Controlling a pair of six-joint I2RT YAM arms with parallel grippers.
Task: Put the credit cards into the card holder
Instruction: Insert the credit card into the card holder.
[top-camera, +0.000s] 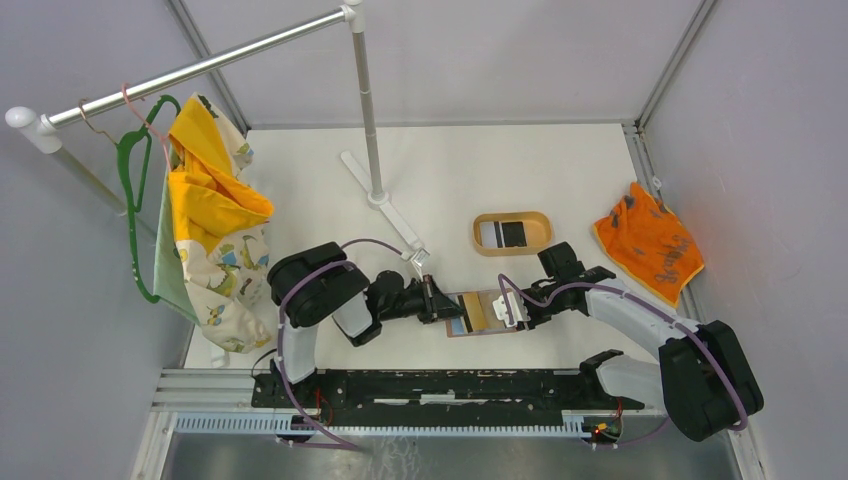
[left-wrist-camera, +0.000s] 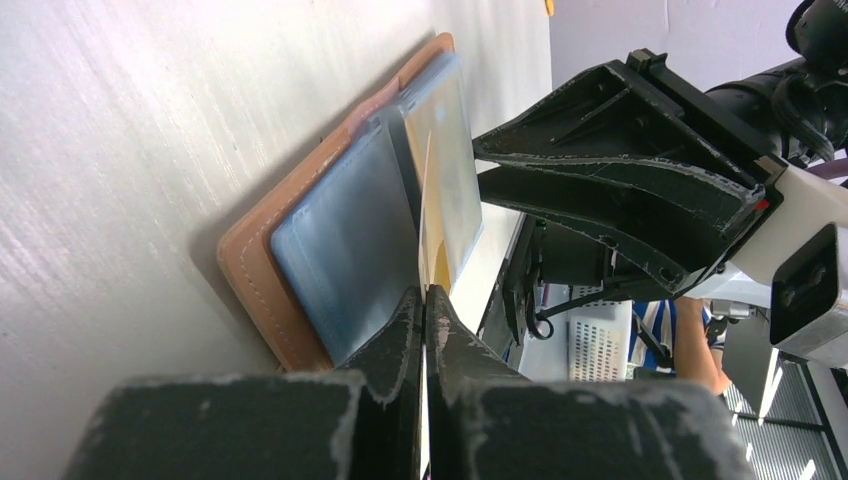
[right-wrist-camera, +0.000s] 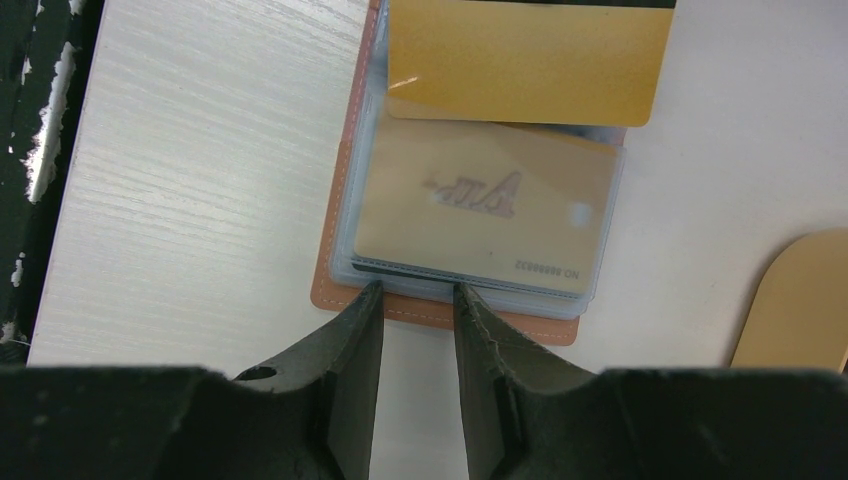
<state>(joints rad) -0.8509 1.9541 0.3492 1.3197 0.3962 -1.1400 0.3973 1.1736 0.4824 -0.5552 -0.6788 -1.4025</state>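
The reddish-brown card holder (top-camera: 497, 298) lies open on the table between the arms, its clear sleeves (left-wrist-camera: 350, 240) facing up. My left gripper (top-camera: 440, 303) is shut on a gold credit card (right-wrist-camera: 525, 60), held edge-on over the sleeves (left-wrist-camera: 429, 262). Another gold card (right-wrist-camera: 480, 205) sits inside a clear sleeve. My right gripper (right-wrist-camera: 417, 300) is open, with its fingertips at the card holder's leather edge (right-wrist-camera: 440, 312). In the top view it is at the holder's right side (top-camera: 512, 308). A white striped card and a black card lie in the tan oval tray (top-camera: 481, 222).
An orange cloth (top-camera: 648, 243) lies at the right of the table. A clothes rail's pole and foot (top-camera: 385, 210) stand behind the holder. A yellow patterned garment (top-camera: 215, 220) hangs at the left. The tray's rim shows at the right wrist view's edge (right-wrist-camera: 800, 300).
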